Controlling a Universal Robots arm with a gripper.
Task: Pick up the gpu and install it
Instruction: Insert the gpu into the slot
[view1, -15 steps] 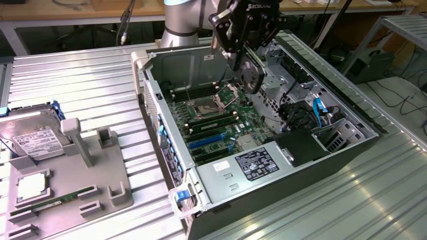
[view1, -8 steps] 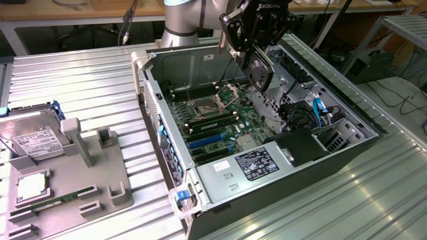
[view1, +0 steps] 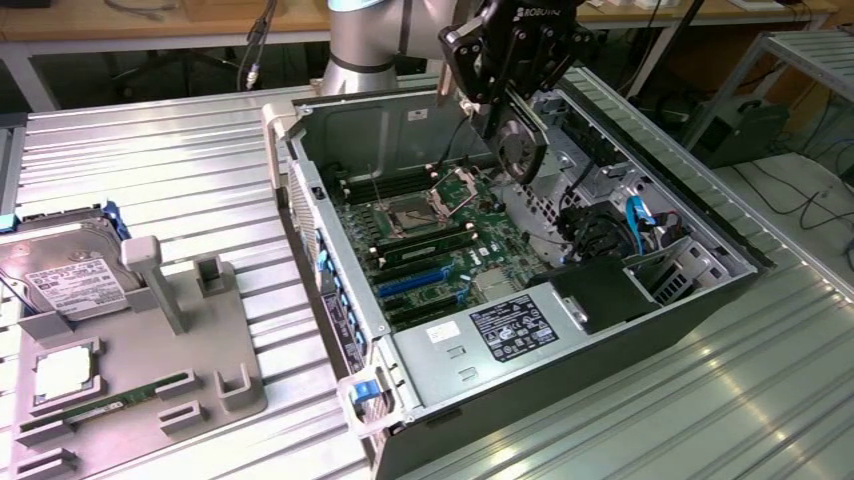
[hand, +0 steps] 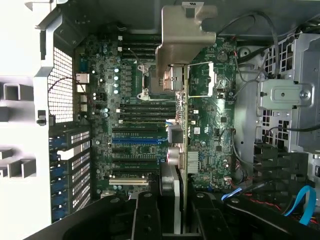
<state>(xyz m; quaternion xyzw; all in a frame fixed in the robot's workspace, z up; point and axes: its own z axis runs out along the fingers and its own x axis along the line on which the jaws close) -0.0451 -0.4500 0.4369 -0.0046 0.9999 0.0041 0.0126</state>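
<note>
The single arm (view1: 367, 35) holds its gripper (view1: 505, 100) above the open computer case (view1: 694, 215). The case lies on its side on the ribbed metal tabletop (view1: 694, 400).

**Gripper.** The two fingers (hand: 145, 217) are pinching one card, the gpu (view1: 518, 150), one finger on each face.

**Position of the gpu.**
- It hangs on edge over the far end of the motherboard (view1: 441, 250), clear of the board.
- Its one round black fan faces the exterior view's left.
- In the wrist view the gpu (hand: 183, 150) appears edge-on, with its one silver end bracket (hand: 185, 35) at the end away from the gripper (hand: 177, 220).
- It is not seated in any slot.

**Inside the case.**
- One processor socket lies with its metal frame open.
- Rows of expansion slots (hand: 132, 141) sit beside the perforated rear wall. One of these slots is blue; the exact number of rows cannot be told.
- Blue cables (view1: 641, 215) run along the drive-bay side.

**Parts fixture.** To the exterior view's left, well apart from the case, one grey fixture (view1: 174, 330) stands on the tabletop. It carries:
- one silver hard drive (view1: 67, 285) with a white label;
- one square silver chip (view1: 64, 372);
- one narrow green memory stick (view1: 114, 402).
</note>
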